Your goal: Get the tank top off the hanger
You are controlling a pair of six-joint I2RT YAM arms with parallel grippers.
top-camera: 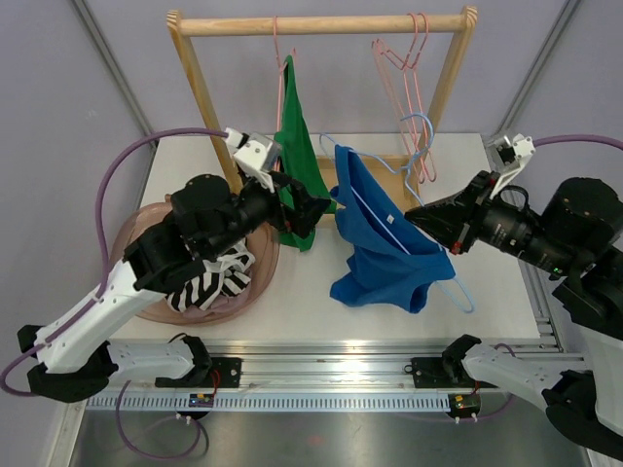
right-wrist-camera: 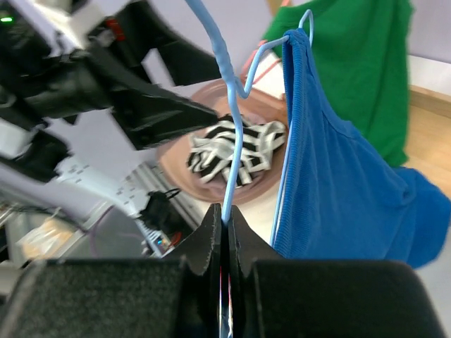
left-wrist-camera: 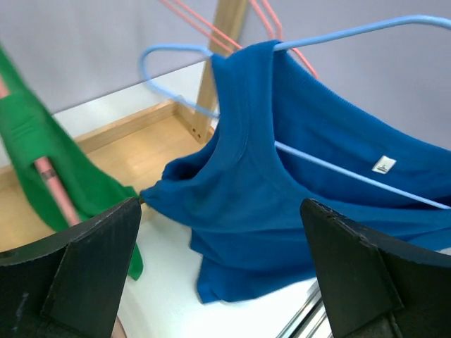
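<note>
Soft blue knit tank top (top-camera: 389, 248), sagging in loose folds from a thin light-blue wire hanger (right-wrist-camera: 235, 151), over the white table (top-camera: 302, 302) between both arms. Right gripper (right-wrist-camera: 225, 215) pinched flat on the hanger's wire. Left gripper (left-wrist-camera: 222, 211) spread wide, both blunt black fingertips still short of the blue cloth. Behind, green garment (top-camera: 297, 146) on a wooden rack (top-camera: 321, 23). To the left, translucent pink basin (top-camera: 136, 243) holding striped fabric (top-camera: 209, 282).
</note>
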